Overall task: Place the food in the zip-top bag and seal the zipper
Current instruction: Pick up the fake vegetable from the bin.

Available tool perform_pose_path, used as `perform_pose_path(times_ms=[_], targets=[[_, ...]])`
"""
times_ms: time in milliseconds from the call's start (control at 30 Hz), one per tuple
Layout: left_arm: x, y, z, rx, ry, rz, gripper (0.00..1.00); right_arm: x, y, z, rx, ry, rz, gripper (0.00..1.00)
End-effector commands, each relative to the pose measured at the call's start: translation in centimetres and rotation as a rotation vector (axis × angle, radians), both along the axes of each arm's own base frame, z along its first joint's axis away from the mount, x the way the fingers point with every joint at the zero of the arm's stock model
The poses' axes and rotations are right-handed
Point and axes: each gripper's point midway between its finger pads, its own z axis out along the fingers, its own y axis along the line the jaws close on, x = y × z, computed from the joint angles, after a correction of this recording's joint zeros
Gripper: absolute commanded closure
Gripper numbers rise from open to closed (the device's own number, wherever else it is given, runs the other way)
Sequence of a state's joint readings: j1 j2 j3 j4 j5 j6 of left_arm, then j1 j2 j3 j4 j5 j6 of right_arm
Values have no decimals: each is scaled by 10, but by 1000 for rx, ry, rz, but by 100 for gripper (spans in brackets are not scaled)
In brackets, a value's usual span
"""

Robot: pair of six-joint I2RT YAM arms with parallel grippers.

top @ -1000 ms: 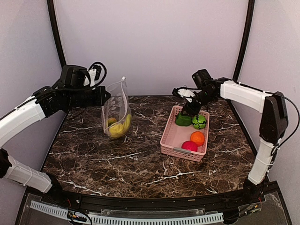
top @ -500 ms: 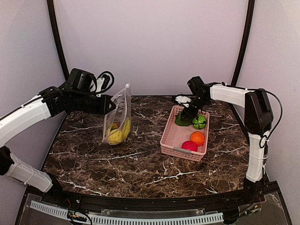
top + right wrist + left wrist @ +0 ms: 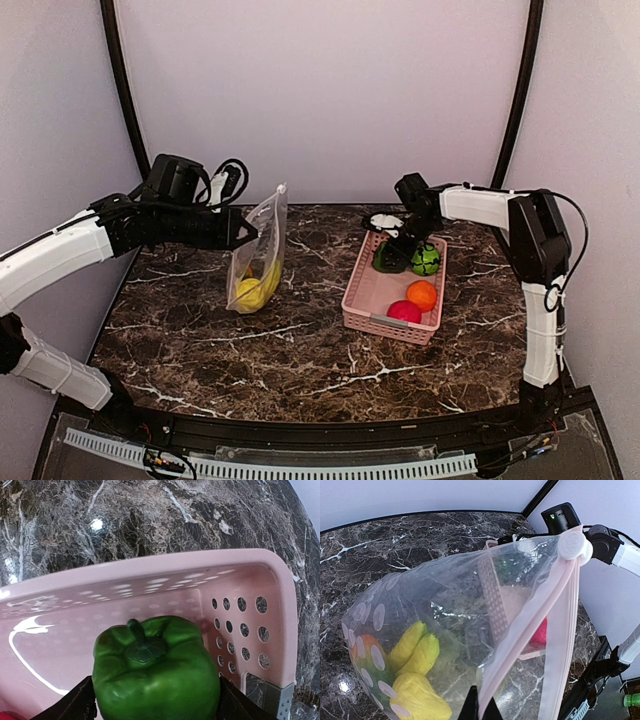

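Zip-top bag mouth pinched in left end effector, right end effector straddling green pepper in basket, grip unclear.

Top view bright and even, soft light from overhead, sharp all over; pink basket throws only a faint shadow on the marble tabletop at its near side. Right wrist: white glare spots on marble beyond basket's far wall, curved white streak on basket floor, sheen on green pepper, bottom corners dark, blurred. Left wrist: zip-top bag film glints, basket behind it hazy
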State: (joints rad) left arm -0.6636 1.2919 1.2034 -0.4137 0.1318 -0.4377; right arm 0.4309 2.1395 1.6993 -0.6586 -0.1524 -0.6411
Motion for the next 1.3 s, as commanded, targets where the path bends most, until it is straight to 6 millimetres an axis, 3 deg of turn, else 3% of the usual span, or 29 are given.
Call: perform_pose_path(times_ms=[0, 233, 367, 533, 733, 900, 967, 1100, 1267], targets=[[-2, -2, 1, -36, 8, -12, 99, -11, 16, 17, 94, 55, 4, 22], [2, -10, -2, -46, 11, -24, 99, -8, 9, 5, 47, 48, -8, 17], [4, -14, 0, -57, 21, -35, 99, -8, 12, -2, 50, 62, 2, 19], [3, -13, 2, -63, 16, -30, 99, -6, 14, 4, 72, 57, -9, 29], [4, -16, -3, -64, 27, -36, 99, -7, 12, 20, 82, 32, -24, 50], [6, -20, -4, -79, 34, -44, 99, -20, 17, 70, 180, 12, -38, 52], [6, -23, -2, -92, 33, -48, 99, -32, 29, 108, 281, 31, -20, 52], [10, -26, -1, -108, 30, -50, 99, -58, 57, 202, 538, 50, 64, 52], [12, -30, -3, -129, 49, -44, 99, -95, 80, 288, 793, 94, 214, 52]])
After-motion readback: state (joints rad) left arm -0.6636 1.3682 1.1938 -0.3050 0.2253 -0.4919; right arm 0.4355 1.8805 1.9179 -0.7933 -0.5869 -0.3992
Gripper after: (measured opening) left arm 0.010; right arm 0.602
